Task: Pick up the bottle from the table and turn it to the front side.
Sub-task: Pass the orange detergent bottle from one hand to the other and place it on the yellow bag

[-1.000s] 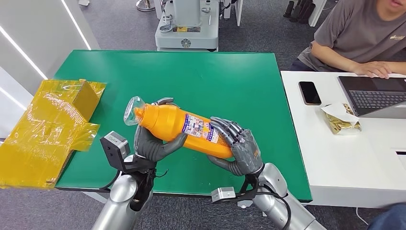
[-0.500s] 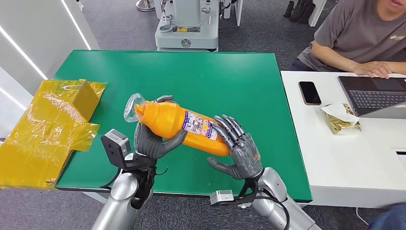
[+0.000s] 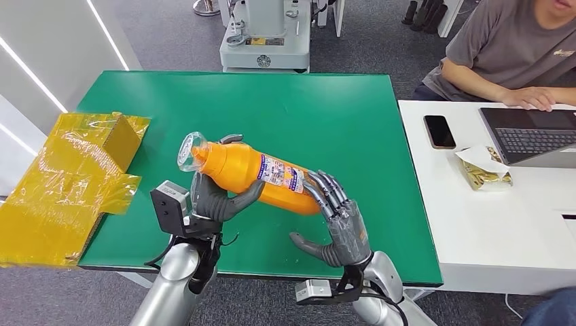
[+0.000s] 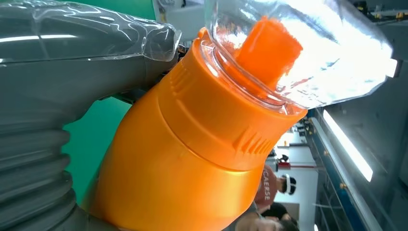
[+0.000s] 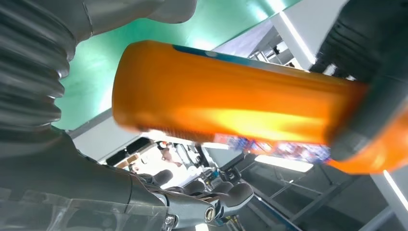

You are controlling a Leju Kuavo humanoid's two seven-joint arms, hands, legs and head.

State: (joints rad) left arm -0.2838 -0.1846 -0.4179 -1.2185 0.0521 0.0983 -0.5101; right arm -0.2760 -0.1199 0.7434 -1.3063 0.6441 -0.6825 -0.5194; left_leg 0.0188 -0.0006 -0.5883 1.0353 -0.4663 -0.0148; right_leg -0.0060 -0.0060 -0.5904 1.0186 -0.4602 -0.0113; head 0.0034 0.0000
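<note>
High head view, close wrist views

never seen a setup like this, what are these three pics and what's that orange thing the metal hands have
It is a humanoid robot with two arms. One picture looks down from its head; the other two come from cameras at its wrists, so they look turned. The left hand grips an orange bottle near its clear cap, above a green table. The right hand is open beside the bottle's base, fingers spread. Yellow plastic-wrapped packaging lies at the table's left edge. A person sits at a white desk with a laptop.
</note>
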